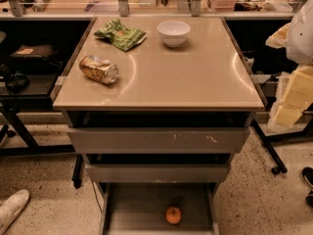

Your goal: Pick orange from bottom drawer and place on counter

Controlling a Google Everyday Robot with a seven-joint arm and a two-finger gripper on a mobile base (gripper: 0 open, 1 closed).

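Camera view looks down over the cabinet from the front, and the pincer is at the right edge of the frame, spread wide and pinching nothing.

Nearest, at the foot of the cabinet, the bottom drawer (137,204) stands pulled out. The orange (173,215) sits on its grey floor, a little right of the middle and towards the drawer's front edge, with nothing touching it.

Above it, the middle drawer (156,173) and the top drawer (156,140) show their scuffed grey fronts, each set out a little from the cabinet.

Over these lies the glossy beige surface (186,77). A crushed gold can (99,69) lies on its side close to the left edge. Farther back, a green bag (120,34) rests near the far-left corner, and a white bowl (173,33) stands by the far edge, just right of the middle. The near edge, the near-right corner and the right side carry nothing.

As for progress, the drawer is open and the fruit is exposed, so access looks settled. The grasp, the lift and the placing all appear left to do, since the orange is not yet out of the drawer. The bare right half would seem the easiest landing spot.
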